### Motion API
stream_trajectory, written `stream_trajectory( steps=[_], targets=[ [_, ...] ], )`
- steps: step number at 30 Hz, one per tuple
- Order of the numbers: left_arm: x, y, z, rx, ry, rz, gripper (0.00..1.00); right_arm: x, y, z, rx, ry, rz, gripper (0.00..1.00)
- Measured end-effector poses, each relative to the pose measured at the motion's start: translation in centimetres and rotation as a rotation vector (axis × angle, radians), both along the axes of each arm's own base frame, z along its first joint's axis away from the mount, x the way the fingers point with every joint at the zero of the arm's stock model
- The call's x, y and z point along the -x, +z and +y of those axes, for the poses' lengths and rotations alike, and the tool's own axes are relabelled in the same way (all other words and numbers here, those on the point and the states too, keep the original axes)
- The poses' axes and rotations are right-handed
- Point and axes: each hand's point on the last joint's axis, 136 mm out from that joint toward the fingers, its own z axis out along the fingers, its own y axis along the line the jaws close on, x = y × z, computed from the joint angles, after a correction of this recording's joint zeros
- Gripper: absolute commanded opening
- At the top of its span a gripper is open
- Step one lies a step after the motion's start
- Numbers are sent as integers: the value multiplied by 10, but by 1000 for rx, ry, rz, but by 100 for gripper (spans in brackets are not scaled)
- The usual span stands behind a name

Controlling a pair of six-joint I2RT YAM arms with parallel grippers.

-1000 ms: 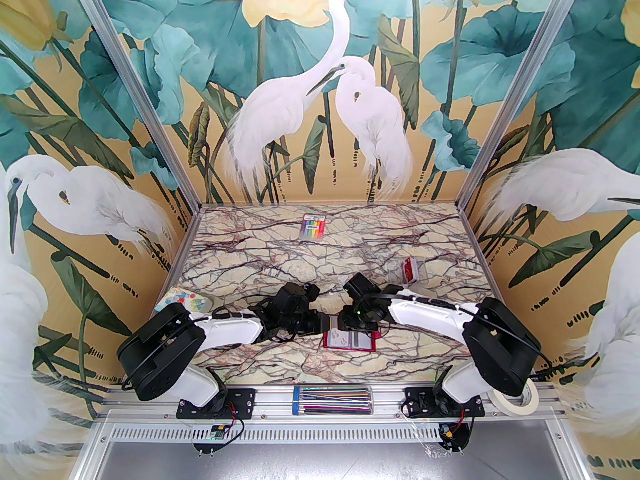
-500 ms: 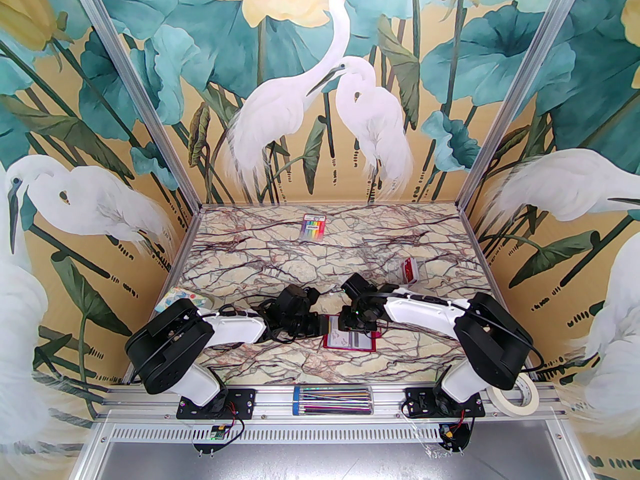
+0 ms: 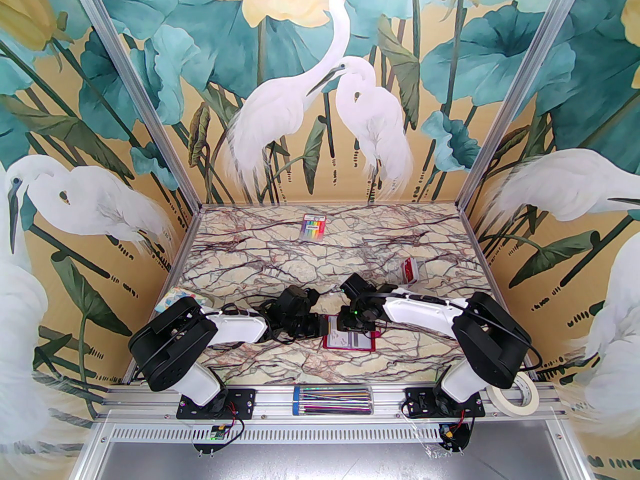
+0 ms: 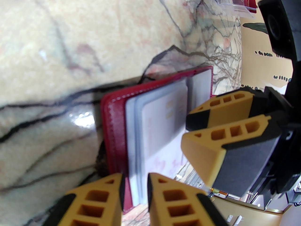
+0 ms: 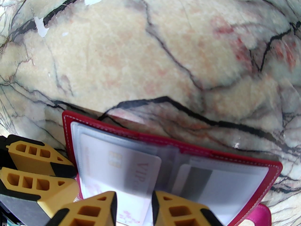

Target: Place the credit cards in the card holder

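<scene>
Open card holder [image 3: 356, 342] on bench [image 3: 280, 263], near front centre. At left edge, left gripper [image 4: 135, 181] closed on it — red cover [image 4: 112, 126] and clear sleeves [image 4: 137, 131] between jaws. Right gripper [image 5: 133, 196], jaws part-way apart over pale card [image 5: 122, 163] blurred on left page; clamped or not — cannot tell. Grey-striped card [image 5: 200, 175] in right sleeve.
</scene>
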Motion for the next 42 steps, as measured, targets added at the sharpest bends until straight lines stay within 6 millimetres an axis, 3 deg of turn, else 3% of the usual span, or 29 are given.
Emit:
stream_trajectory(
  steps=[7, 17, 29, 42],
  targets=[
    [0, 4, 0, 7, 0, -8, 22, -2, 11, -4, 6, -7, -28, 38],
    [1, 11, -3, 28, -12, -17, 22, -2, 14, -3, 1, 0, -36, 27],
    [4, -1, -1, 3, -10, 12, 17, -1, 11, -4, 5, 0, -31, 17],
    [3, -2, -2, 4, -10, 10, 17, 5, -5, -11, 36, 1, 0, 13]
  ],
)
